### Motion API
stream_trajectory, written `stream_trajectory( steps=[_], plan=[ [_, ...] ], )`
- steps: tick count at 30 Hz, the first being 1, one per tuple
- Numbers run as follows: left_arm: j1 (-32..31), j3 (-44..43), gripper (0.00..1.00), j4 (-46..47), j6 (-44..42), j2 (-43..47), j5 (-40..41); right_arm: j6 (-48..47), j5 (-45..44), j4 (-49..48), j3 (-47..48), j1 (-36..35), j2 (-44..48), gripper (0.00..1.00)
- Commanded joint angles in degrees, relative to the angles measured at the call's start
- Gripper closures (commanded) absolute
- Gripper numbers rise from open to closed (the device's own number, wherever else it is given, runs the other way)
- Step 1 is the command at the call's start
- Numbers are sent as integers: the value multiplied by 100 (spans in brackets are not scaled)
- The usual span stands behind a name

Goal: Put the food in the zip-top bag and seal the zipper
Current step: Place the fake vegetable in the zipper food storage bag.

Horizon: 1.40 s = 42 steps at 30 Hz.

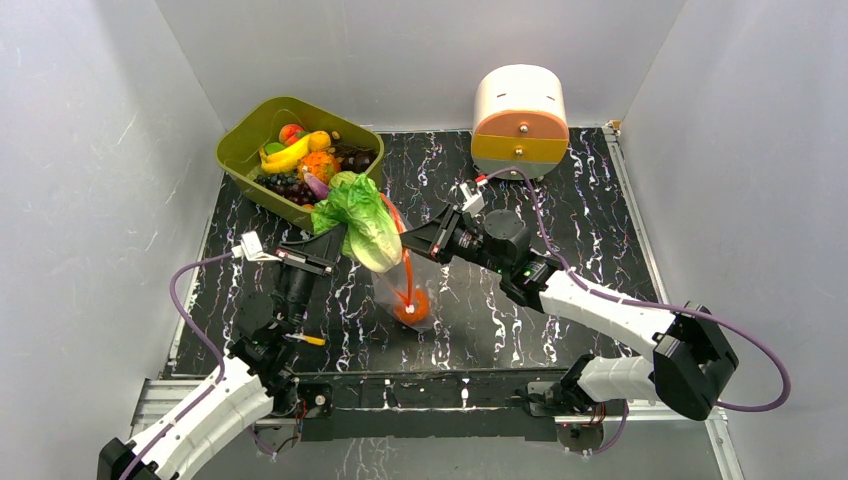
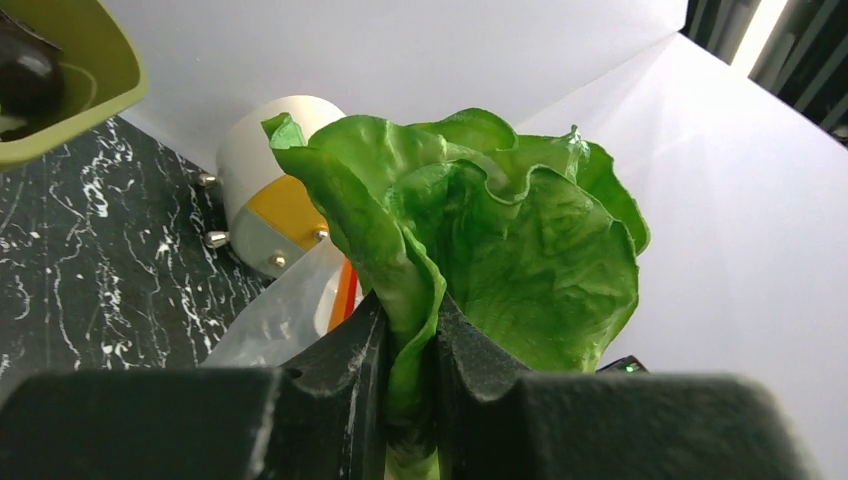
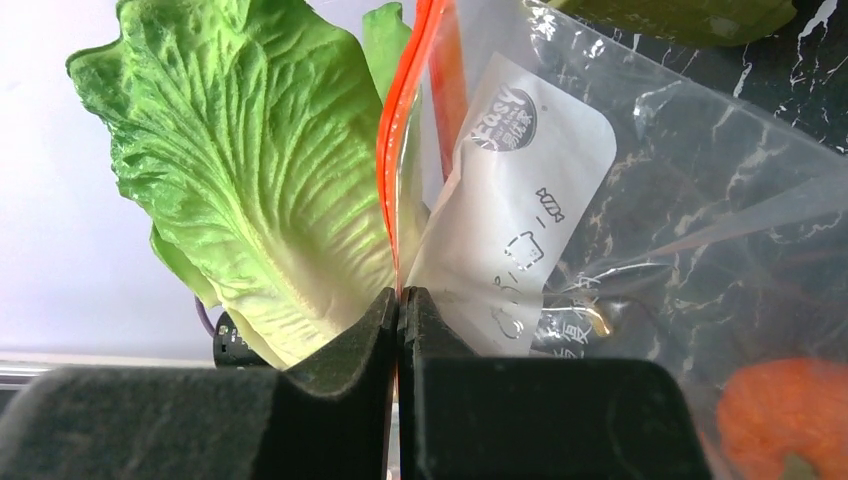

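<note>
Plain pale-grey left wall (image 1: 90, 200), far wall (image 1: 400, 50) & right wall (image 1: 740, 150) box in a black marble-look table (image 1: 560, 330) w/ white veins, evenly lit, w/ a metal rail (image 1: 165, 395) along its near edge & a small white/orange drawer unit (image 1: 519, 120) at far right, against the far wall.

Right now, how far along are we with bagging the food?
Done: one orange piece sits in the bag. In hand: the left gripper holds the lettuce beside the bag's mouth, and the right gripper pinches the zipper edge. Left: lettuce in, the other food from the green bin, then sealing.
</note>
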<state>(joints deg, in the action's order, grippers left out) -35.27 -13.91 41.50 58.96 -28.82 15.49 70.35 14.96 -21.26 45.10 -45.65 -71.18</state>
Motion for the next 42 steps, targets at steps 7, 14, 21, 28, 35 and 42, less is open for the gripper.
stream_trajectory(
  steps=[7, 14, 21, 28, 35, 42],
  plan=[
    [-33, -357, 100, -919, -1164, 142, 33, 129, -352, -556, 255, -93, 457, 100],
    [-33, -321, 100, -843, -1204, 61, -96, 124, -397, -620, 381, -187, 315, 100],
    [-37, -677, 100, -810, -1352, -371, -912, 308, -270, -1077, 861, -260, -340, 100],
    [-34, -739, 100, -1299, -1583, -511, -1182, 339, -272, -1131, 1055, -357, -544, 100],
    [-41, -1053, 100, -1569, -1845, -952, -1682, 306, -171, -1146, 1319, -402, -751, 100],
    [-50, -1282, 100, -1401, -2063, -1255, -2508, 331, -92, -1265, 1209, -436, -879, 100]
  ],
)
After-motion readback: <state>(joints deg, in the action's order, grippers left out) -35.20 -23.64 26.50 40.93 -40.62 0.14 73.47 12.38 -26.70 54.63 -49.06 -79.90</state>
